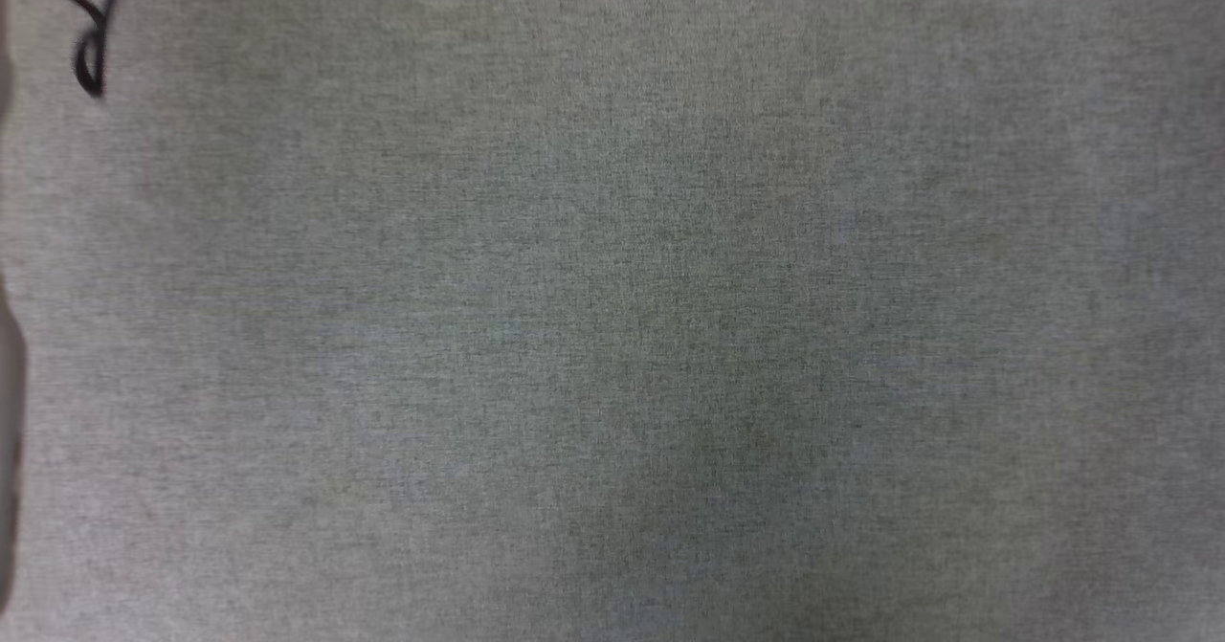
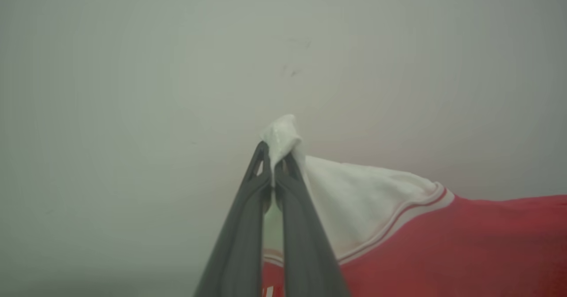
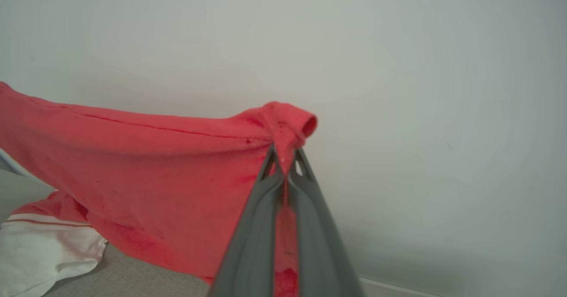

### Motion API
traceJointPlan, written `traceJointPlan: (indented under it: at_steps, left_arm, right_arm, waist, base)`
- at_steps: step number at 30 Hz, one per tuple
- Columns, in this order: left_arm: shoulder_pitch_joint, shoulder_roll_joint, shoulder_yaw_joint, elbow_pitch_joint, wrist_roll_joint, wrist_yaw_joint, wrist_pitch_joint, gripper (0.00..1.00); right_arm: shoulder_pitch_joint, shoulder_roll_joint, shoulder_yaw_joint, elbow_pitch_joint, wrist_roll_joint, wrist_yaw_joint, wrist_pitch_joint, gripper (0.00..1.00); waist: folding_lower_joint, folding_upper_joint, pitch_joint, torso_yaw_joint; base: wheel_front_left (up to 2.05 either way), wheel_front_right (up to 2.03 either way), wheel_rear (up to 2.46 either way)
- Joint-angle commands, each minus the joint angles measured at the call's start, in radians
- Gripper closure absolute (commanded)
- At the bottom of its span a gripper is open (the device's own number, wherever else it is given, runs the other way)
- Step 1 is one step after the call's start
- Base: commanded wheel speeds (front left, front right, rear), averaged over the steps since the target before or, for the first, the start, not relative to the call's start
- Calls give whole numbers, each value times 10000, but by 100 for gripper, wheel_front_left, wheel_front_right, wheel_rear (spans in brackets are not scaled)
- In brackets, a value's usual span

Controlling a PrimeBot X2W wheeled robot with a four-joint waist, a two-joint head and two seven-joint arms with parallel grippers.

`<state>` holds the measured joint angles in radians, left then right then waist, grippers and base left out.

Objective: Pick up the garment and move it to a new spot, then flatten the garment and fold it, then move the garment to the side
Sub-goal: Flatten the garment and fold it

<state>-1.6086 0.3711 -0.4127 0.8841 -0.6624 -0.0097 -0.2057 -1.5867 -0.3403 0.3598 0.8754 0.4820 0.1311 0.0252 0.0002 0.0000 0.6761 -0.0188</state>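
The garment (image 2: 443, 244) is red with white sleeves and striped trim, and it hangs stretched between my two grippers. In the left wrist view my left gripper (image 2: 273, 153) is shut on a bunched white sleeve tip (image 2: 281, 133); the red body runs off to the right. In the right wrist view my right gripper (image 3: 285, 155) is shut on a rolled red edge of the garment (image 3: 133, 164), which spreads to the left. A white sleeve (image 3: 40, 252) with a red stripe rests on the grey surface below.
The head view looks down on a plain grey fabric surface (image 1: 612, 336), with a thin dark cable loop (image 1: 91, 49) at its upper left corner. A pale wall (image 3: 421, 89) stands behind the garment in both wrist views.
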Motion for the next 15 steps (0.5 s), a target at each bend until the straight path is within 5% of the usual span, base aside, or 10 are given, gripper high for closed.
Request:
traceJointPlan:
  at_steps: [1, 15]
  left_arm:
    - [211, -51, 19, 128, -67, -95, -75, 100]
    - [5671, -345, 90, 1205, -1167, -1038, -505, 100]
  right_arm:
    - [275, -29, 146, 121, 132, -7, -76, 100]
    - [5179, -402, 2122, 154, 2226, -9, -697, 100]
  waist:
    - [-2, 0, -165, 27]
    - [-2, 0, -3968, 187]
  base:
    - [0, 0, 0]
    - [0, 0, 0]
